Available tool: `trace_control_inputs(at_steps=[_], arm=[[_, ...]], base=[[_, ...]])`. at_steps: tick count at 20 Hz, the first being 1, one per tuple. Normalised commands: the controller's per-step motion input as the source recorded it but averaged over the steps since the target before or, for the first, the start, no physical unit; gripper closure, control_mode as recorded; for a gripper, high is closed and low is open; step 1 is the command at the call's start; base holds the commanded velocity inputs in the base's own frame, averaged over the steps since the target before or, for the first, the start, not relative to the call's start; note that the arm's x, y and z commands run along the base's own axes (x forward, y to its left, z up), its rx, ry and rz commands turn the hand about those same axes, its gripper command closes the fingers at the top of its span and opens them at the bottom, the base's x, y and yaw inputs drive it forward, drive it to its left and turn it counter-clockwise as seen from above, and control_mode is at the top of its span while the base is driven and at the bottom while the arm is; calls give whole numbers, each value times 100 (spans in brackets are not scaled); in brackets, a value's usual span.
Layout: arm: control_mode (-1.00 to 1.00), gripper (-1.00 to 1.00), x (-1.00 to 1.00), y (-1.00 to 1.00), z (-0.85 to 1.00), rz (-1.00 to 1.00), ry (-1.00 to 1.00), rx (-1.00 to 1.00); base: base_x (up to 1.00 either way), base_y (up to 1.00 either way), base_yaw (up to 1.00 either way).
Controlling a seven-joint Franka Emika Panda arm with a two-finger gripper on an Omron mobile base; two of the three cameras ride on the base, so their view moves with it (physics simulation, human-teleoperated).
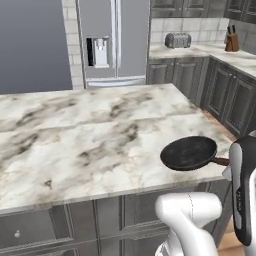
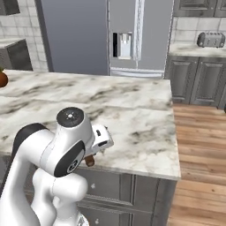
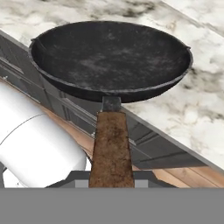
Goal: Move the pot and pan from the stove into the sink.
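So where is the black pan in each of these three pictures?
Left base view: pan at lower right, over the marble counter's near edge.
Right base view: its brown handle end pokes out under the arm, lower left.
Hand view: centre, handle running down to the hand.
Shared landmark: the marble counter.

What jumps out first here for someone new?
The black frying pan, carried in the air over the near edge of the marble island counter, with the jaws shut on its brown handle. Behind it, the steel refrigerator stands against the back wall, and a toaster sits on the far counter.
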Motion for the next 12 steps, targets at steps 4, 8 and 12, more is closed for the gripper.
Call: trace_control_inputs(at_steps=[4, 8, 12], arm=[[100, 100, 0, 0, 0, 0, 0, 0], [100, 100, 0, 0, 0, 0, 0, 0], [100, 100, 0, 0, 0, 0, 0, 0]], base=[[9, -62, 0], [9, -70, 0], [10, -73, 0]])
